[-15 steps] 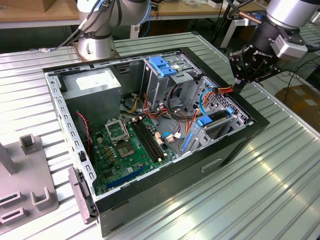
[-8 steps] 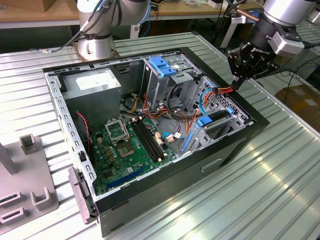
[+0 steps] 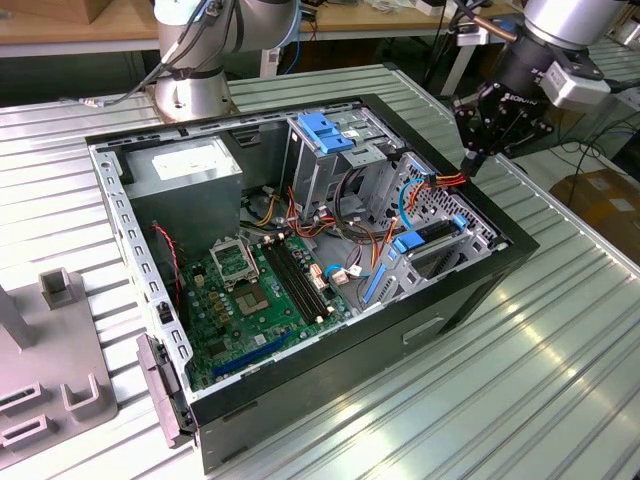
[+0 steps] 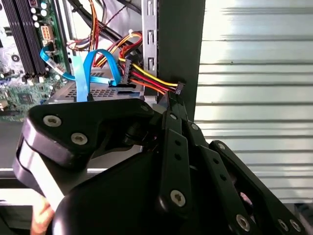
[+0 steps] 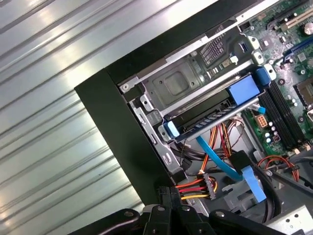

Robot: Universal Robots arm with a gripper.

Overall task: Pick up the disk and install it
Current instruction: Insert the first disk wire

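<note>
- One open computer case [image 3: 470, 285] lies on its side on a ribbed metal table [image 3: 560, 350], taking up the middle of the exterior view.
- Inside it, a power supply [image 3: 185, 170] sits at the upper left, a green motherboard [image 3: 260, 290] fills the lower middle, and a tall grey drive cage [image 3: 320, 165] with a blue latch on top stands at the upper middle.
- At the exterior view's right, the disk [image 3: 435, 240] lies in a bay against the case's edge, its blue carrier tabs showing. Loose orange and red wires hang between it and the cage.
- At the upper right, the gripper [image 3: 470, 158] points down over that edge, just above a red-and-yellow power lead [image 3: 450, 180]. Its fingers are drawn together to a point, with the lead's end held between them.
- The arm's base [image 3: 190, 90] stands at the upper left, and a grey fixture [image 3: 50, 360] sits at the lower left.
- In the second wrist view, the gripper [image 4: 168, 100] has its tips pressed together on the black power plug [image 4: 178, 88]. The grey drive bay lies just beyond, with a blue data cable [image 4: 85, 73] looping over it.
- In the first wrist view, the disk [image 5: 210, 117] sits seated in its bay under a metal bracket [image 5: 181, 83]. The power lead's end is held at the gripper's tips.
</note>
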